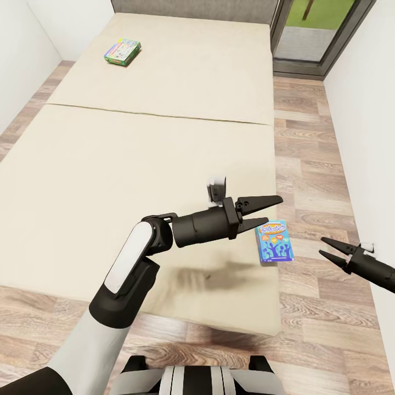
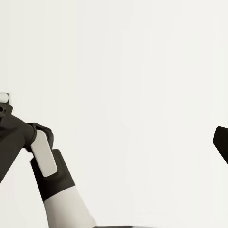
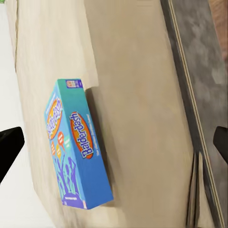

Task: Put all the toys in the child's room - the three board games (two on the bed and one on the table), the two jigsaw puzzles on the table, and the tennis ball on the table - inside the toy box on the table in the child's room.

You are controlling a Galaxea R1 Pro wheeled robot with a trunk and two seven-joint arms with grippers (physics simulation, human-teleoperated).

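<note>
Blue board game [image 1: 275, 242] flat on the bed [image 1: 109, 181] near its right edge; second board game [image 1: 122, 52] far up the mattress. Left end effector [image 1: 262, 209] spread open above the bed. Right end effector [image 1: 328, 248] open, empty, beside the blue box.

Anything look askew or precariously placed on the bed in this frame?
The blue board game lies at the bed's right edge and looks to overhang it, between the open left gripper and right gripper. Nothing looks damaged.
</note>
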